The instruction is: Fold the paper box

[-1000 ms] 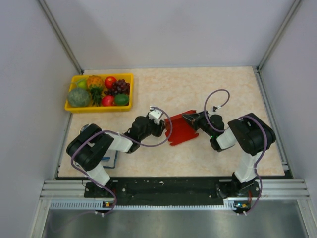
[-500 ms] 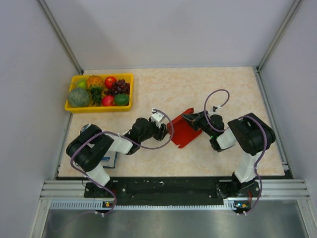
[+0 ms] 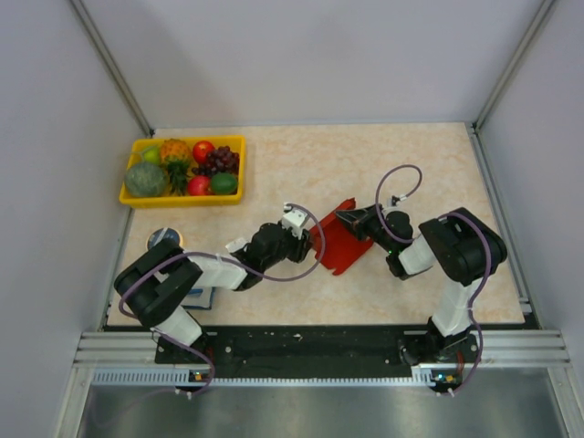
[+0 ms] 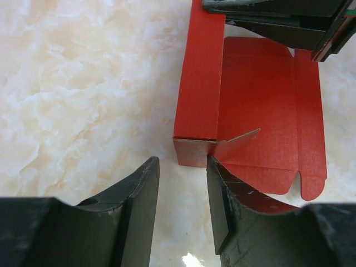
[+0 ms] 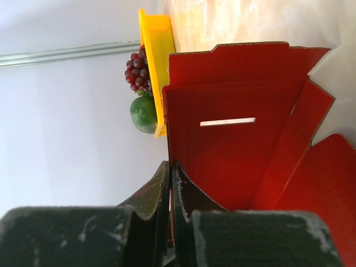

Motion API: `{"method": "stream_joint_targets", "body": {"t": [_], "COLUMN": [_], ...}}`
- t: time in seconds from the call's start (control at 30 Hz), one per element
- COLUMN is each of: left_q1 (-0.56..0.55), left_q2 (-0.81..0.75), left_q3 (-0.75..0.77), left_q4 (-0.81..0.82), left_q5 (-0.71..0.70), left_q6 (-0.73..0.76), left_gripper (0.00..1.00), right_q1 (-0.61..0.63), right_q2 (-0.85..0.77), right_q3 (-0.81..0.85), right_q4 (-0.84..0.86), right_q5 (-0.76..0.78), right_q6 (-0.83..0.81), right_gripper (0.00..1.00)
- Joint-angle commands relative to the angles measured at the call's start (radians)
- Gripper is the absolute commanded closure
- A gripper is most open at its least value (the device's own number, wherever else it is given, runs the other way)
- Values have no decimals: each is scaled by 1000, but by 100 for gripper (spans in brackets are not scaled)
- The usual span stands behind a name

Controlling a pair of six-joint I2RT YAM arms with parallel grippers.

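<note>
- The left arm (image 3: 228,266) is reaching toward the paper box (image 3: 339,245) from its left. Its jaws are standing spread just short of the box's near corner, gripping nothing.
- The paper box is lying partly folded on the bench (image 3: 383,164), with one side wall standing upright.
- The right arm (image 3: 411,251) is leaning in from the box's right, with its jaws pressed together, pinching a raised wall.
- A yellow fruit tray (image 3: 182,199) is sitting far left of the box.
</note>
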Motion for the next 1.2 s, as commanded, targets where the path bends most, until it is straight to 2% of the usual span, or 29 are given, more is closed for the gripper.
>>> {"method": "stream_joint_targets", "body": {"t": [0.0,0.17,0.33,0.4,0.57,0.77,1.0,1.03,1.17], "left_q1": [-51,-59,-67,-81,-148,-165,-174,-174,-176], "left_q2": [-42,-55,-59,-47,17,62,105,119,148], "left_q3": [-12,-11,13,23,80,105,144,155,169], "left_q4": [84,75,23,17,9,7,-19,-17,-4], "left_q5": [-83,-53,-61,-110,-263,-421,-552,-570,-639], "left_q6": [-19,-10,-25,-38,-4,-29,-26,-15,-4], "left_gripper": [55,60,57,52,48,48,56,62,70], "right_q1": [19,20,20,22,36,48,56,57,62], "right_q2": [0,3,3,5,10,-6,-13,-13,-7], "right_q3": [-20,-23,-23,-23,-24,-44,-55,-55,-60], "right_q4": [-5,-2,1,2,4,6,18,18,33], "right_q5": [-6,-3,-1,4,16,43,53,53,53], "right_q6": [5,6,7,7,24,32,39,39,44], "right_gripper": [100,100,100,100,100,100,100,100,100]}}
